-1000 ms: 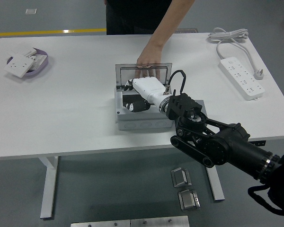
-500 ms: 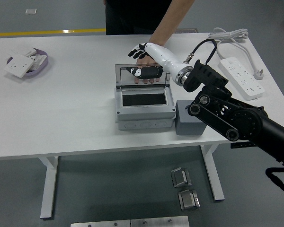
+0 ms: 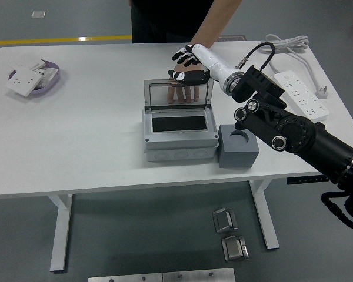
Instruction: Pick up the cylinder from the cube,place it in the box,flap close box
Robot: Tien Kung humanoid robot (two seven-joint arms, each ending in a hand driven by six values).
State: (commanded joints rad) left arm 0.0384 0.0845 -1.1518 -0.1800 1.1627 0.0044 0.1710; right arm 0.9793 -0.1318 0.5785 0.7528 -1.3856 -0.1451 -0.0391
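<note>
Our right hand (image 3: 191, 61) has its fingers (image 3: 180, 54) spread and loose, holding nothing, just above the top edge of the box's raised clear flap (image 3: 178, 94). A person's hand (image 3: 182, 87) lies directly beneath ours, on the far side of that flap. The box (image 3: 179, 130) stands open near the worktop's middle; its dark interior hides whether the cylinder lies inside. The gray cube (image 3: 238, 145) touches the box's right side, its round socket bare. The worktop (image 3: 88, 147) is open to the left and front; a power strip (image 3: 302, 97) lies well right. Half a second ago our hand sat lower, in front of the flap, and the arm covered the cube's top.
</note>
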